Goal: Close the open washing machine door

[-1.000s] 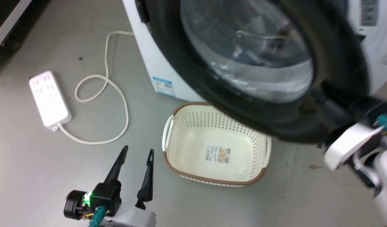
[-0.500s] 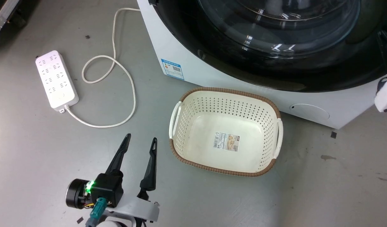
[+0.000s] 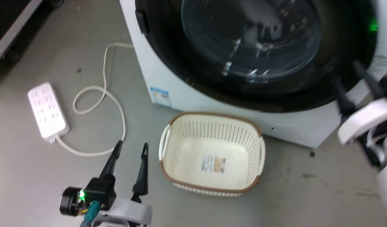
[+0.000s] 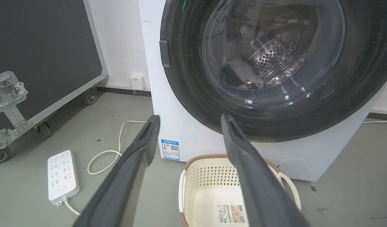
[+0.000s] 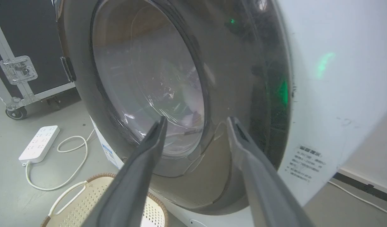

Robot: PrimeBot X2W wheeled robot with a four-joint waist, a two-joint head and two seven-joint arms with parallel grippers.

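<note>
Since the washing machine door [image 3: 253, 53] sits flush against the washing machine [image 3: 187, 97] at upper centre, closing looks complete
Right gripper [image 5: 197, 120] stands wide and empty beside the door's right rim, likely to avoid tugging it; left gripper [image 3: 131, 145] hangs wide, lower left, clear of the swing

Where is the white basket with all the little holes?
In the head view the basket sits on the floor right in front of the washing machine, below its round door, just to the right of the left gripper.
</note>
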